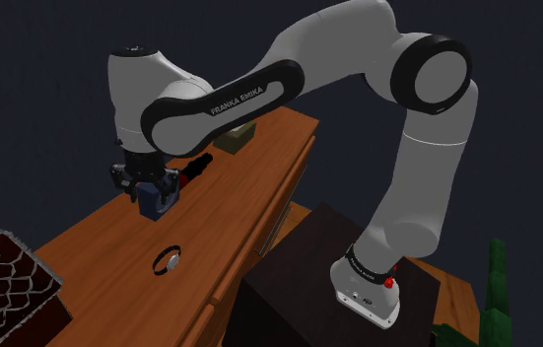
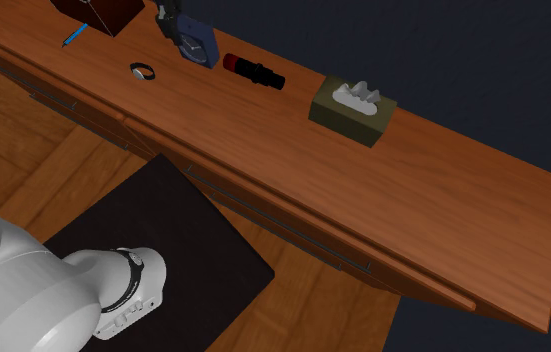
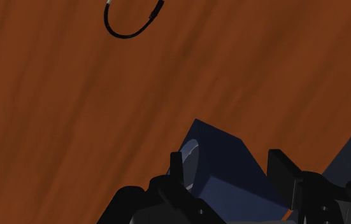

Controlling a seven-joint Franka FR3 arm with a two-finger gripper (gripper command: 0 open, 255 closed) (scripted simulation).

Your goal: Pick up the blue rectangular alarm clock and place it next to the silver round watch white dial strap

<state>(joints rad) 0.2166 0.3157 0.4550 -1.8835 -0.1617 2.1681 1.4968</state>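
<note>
Now gripper (image 1: pixel 151 189) clamped on blue alarm clock (image 3: pixel 223 162), just off wooden desk (image 1: pixel 101 242). Watch (image 1: pixel 172 262) ahead of fingers, apart. Risks: clock twisting loose (grip looks skewed), or landing on strap through overshoot.

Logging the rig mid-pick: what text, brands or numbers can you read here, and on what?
"FRANKA EMIKA": white letters on the arm, along its dark forearm band.
Base collar: small white marks, too small to read.
Blue alarm clock: no dial numbers readable.
Watch: dial too small to read.
</note>
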